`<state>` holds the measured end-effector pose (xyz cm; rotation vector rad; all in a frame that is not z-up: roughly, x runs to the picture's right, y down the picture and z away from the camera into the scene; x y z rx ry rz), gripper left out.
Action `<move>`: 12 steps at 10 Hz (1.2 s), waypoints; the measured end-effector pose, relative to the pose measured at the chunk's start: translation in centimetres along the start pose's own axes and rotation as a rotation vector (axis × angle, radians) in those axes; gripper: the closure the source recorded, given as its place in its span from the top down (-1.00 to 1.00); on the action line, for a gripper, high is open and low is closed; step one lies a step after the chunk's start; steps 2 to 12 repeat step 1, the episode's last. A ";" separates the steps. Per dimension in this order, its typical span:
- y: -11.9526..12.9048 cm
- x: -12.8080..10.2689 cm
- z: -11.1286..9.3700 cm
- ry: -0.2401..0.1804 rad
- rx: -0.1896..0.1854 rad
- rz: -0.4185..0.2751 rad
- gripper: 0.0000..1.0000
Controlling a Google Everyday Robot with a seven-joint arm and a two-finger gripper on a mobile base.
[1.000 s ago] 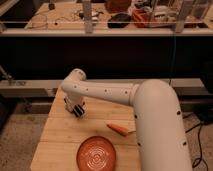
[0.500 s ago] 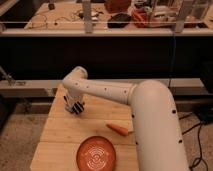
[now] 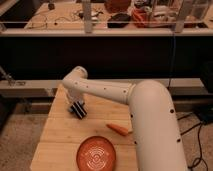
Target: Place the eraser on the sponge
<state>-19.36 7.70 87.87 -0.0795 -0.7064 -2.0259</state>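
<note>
My white arm point(image 3: 125, 95) reaches from the right across the wooden table point(image 3: 55, 135). Its dark gripper point(image 3: 77, 108) is low over the table's left half, a hand's width above the surface. I cannot make out an eraser at the gripper or anywhere on the table. No sponge shows in the camera view either; the arm hides much of the table's right side.
An orange carrot-like piece point(image 3: 119, 129) lies right of the gripper, near the table's middle. A round red plate point(image 3: 96, 155) sits at the front edge. Behind the table runs a dark shelf unit point(image 3: 100, 55) with a cluttered bench above it.
The gripper drifted slightly left and away half a second ago, and has now come back right and a little nearer. The carrot piece and the plate have not moved.
</note>
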 end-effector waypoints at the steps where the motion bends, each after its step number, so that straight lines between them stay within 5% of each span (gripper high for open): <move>1: 0.0 -0.1 0.1 -0.003 -0.001 0.000 0.60; 12: 0.0 -0.1 0.1 -0.003 -0.001 0.000 0.60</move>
